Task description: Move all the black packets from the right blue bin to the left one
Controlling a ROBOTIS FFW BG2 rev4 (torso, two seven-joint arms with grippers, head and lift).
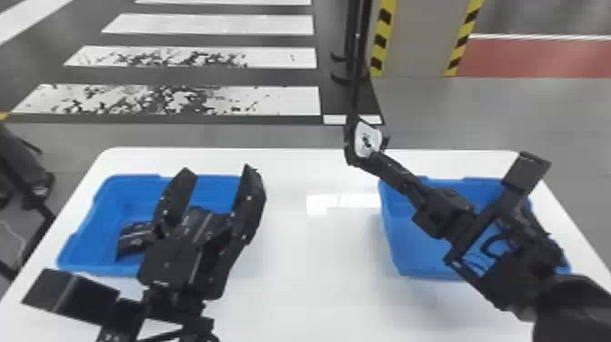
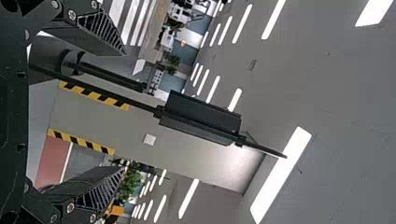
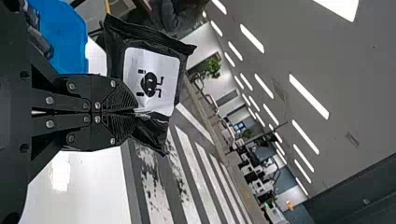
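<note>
Clearly, black packet (image 3: 152, 84) pinched at right jaws' tips, mostly jutting beyond; left jaws spread.

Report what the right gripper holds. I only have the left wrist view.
Observer: The right gripper is shut on a black packet with a white label.
Operator: Copy. Now place my left gripper against the bins for me.
Observer: From the head view, the left gripper overlaps the left blue bin.
Operator: Check that bin for packets.
Observer: At least one dark packet lies in it; the arm hides part of the inside, so I can't give a count.
</note>
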